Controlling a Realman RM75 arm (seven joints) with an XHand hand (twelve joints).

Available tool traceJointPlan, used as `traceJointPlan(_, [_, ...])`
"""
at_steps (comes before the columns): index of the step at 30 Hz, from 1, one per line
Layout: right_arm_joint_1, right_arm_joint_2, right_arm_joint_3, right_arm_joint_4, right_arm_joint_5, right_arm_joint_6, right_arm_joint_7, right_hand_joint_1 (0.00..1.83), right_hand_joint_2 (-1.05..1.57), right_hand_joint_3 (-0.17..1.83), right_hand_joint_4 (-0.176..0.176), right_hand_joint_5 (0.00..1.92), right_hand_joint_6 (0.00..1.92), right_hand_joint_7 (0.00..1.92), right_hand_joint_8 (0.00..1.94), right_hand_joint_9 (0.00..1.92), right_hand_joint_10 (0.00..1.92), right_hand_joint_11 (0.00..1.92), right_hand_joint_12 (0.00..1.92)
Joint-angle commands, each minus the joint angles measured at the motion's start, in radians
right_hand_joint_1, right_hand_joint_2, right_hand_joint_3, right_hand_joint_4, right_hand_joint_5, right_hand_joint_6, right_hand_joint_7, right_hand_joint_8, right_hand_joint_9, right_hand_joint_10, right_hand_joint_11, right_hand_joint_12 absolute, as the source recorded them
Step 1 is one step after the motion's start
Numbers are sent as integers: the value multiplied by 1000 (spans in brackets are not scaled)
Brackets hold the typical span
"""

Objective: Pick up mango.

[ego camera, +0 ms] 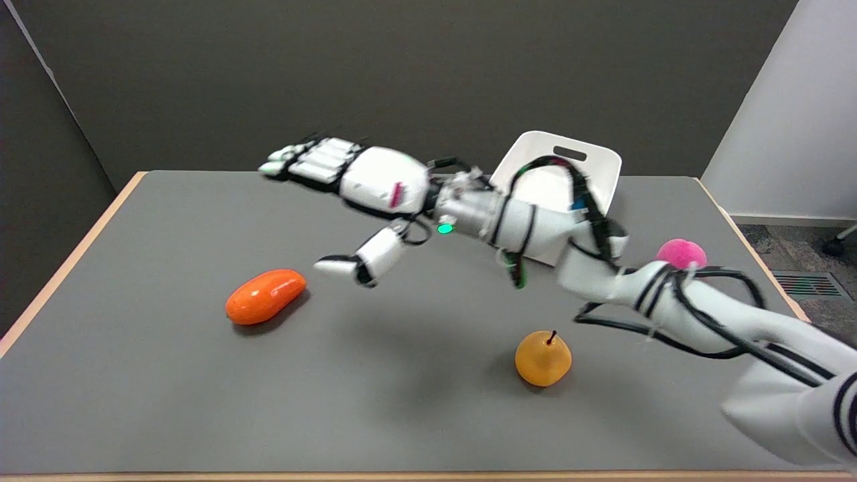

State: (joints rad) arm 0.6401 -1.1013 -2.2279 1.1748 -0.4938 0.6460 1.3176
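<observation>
The mango (pixel 265 296), orange-red and oblong, lies on the grey table (pixel 167 415) at the left of the middle. My right hand (pixel 355 191) hovers above the table, up and to the right of the mango, apart from it. Its fingers (pixel 304 161) stretch out toward the far left and the thumb (pixel 355 264) hangs down, its tip a short way right of the mango. Nothing is in the hand.
A yellow pear (pixel 543 359) stands at the front right of the middle. A white bin (pixel 576 167) sits at the back right, partly behind my arm. A pink ball (pixel 681 253) lies near the right edge. The table ends in a wooden rim.
</observation>
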Motion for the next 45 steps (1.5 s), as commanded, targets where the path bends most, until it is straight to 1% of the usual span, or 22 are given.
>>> traceJointPlan(1, [138, -387, -207, -293, -124, -172, -20, 480, 547, 1006, -12, 93, 191, 102, 110, 90, 172, 0, 464])
traceJointPlan(5, [153, -449, -220, -385, -124, -194, -48, 486, 558, 1013, -8, 88, 216, 100, 133, 86, 194, 0, 477])
traceJointPlan(8, [153, -473, -224, -434, -118, -226, -90, 491, 559, 1013, -7, 87, 222, 99, 133, 86, 193, 0, 478])
traceJointPlan(11, [148, -492, -225, -463, -116, -261, -99, 368, 537, 960, -5, 58, 266, 71, 194, 34, 293, -1, 580])
traceJointPlan(13, [143, -499, -227, -478, -116, -274, -99, 537, 541, 1002, 0, 93, 166, 97, 47, 92, 163, -1, 472])
traceJointPlan(16, [137, -515, -227, -506, -116, -292, -101, 580, 507, 981, -1, 87, 160, 91, 33, 84, 174, -1, 483])
traceJointPlan(21, [137, -528, -221, -541, -112, -346, -153, 614, 493, 971, 0, 85, 157, 91, 17, 81, 157, -1, 487])
traceJointPlan(23, [137, -529, -217, -556, -98, -363, -171, 458, 531, 967, 3, 47, 236, 50, 140, 29, 255, -1, 568])
traceJointPlan(24, [138, -530, -216, -567, -86, -368, -178, 424, 538, 966, 4, 38, 252, 42, 165, 17, 274, -1, 587])
traceJointPlan(30, [142, -539, -213, -618, -34, -372, -219, 445, 540, 971, 10, 32, 247, 42, 162, 12, 262, -1, 594])
traceJointPlan(37, [140, -544, -204, -641, -30, -379, -232, 541, 572, 972, 9, 23, 260, 24, 182, -1, 292, -1, 616])
traceJointPlan(45, [129, -544, -192, -644, -29, -387, -232, 577, 578, 978, 12, 22, 251, 27, 177, 1, 291, -1, 641])
